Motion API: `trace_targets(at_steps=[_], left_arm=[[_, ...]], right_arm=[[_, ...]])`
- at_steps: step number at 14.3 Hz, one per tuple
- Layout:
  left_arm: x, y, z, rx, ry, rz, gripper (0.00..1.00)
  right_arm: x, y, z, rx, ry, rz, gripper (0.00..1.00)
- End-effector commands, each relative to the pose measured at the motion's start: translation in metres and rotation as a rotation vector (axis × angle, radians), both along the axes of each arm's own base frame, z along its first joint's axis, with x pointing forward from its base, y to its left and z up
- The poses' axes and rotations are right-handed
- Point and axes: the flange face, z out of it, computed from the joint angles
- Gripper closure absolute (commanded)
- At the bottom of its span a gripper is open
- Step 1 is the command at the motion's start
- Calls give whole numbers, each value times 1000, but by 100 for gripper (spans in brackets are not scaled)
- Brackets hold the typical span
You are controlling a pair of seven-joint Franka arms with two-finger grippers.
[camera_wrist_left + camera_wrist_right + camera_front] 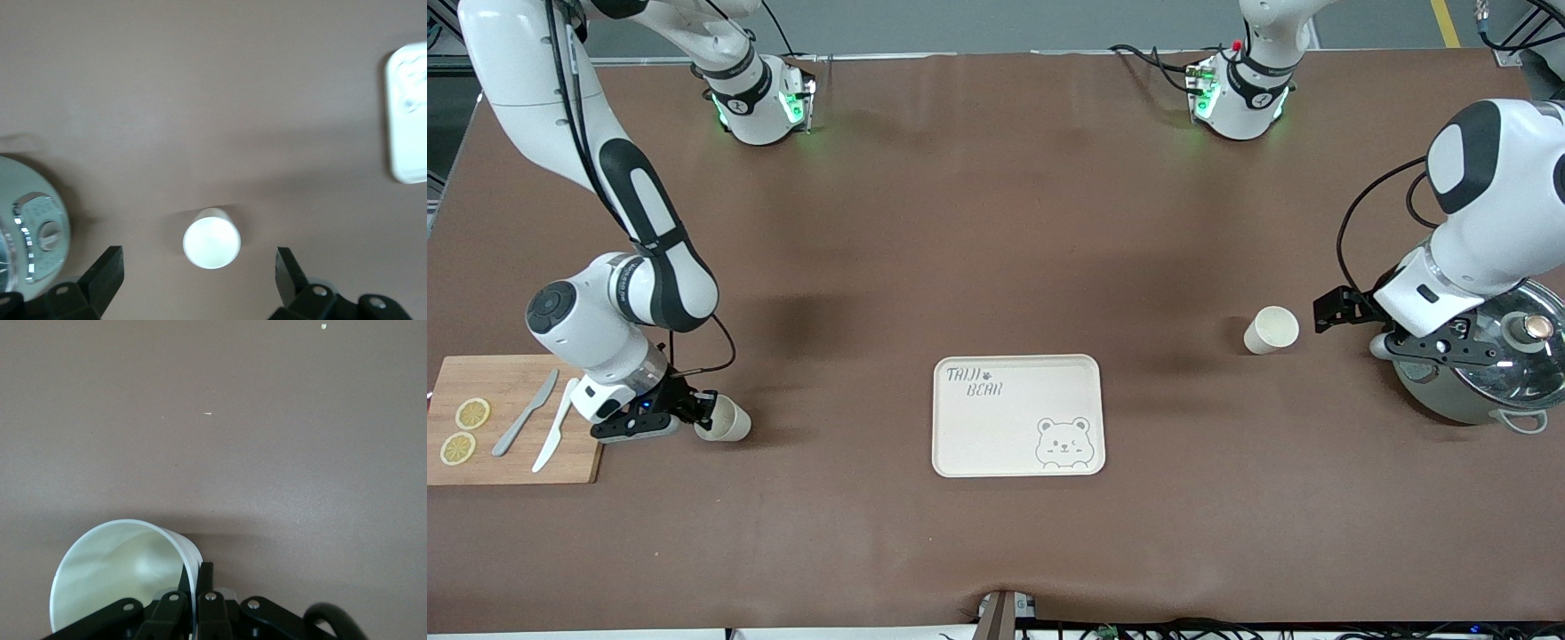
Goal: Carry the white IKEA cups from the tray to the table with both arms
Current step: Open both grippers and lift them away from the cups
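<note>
One white cup [1270, 330] stands upright on the brown table toward the left arm's end, beside the grey pot. My left gripper [1323, 313] is open, high above the table. In the left wrist view the cup [212, 238] lies well below the spread fingers [105, 272], touching neither. My right gripper [701, 411] is shut on the rim wall of the second cup [726, 420], which stands on the table beside the cutting board. In the right wrist view the fingertips [206, 577] pinch that cup's wall [113, 570], one inside and one outside.
The bear-printed tray [1017, 415] lies mid-table, nearer the front camera, and its edge shows in the left wrist view [408, 113]. The grey pot with glass lid [1494, 364] sits under the left arm's wrist. A wooden cutting board [511, 418] holds lemon slices and two knives.
</note>
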Motion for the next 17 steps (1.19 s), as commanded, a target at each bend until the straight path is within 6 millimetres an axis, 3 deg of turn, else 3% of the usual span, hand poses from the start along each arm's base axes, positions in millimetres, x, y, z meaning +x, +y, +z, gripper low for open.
trace_targets(at_steps=[1,2,6,8,11,13,15,17], left_arm=[[14,-27,34,-50,11,26,0],[15,-39,39,-41,32,29,0],[18,-43,79,-26,33,62,0],[17,-41,99,-64,21,64,0],[7,-43,126,-40,61,66,0],[-1,-45,139,-81,91,70,0],[-22,-45,174,-115,63,68,0],[-39,-52,188,-107,80,50,0]], right_arm=[[3,-1,5,15,-22,-12,20],[5,-2,7,15,-27,-12,0],[24,-2,35,43,11,17,0],[40,-15,67,82,97,29,0],[57,-40,132,85,200,61,0],[63,-42,185,38,268,32,0],[58,-38,237,9,334,-10,0],[41,-34,290,11,334,-2,0]])
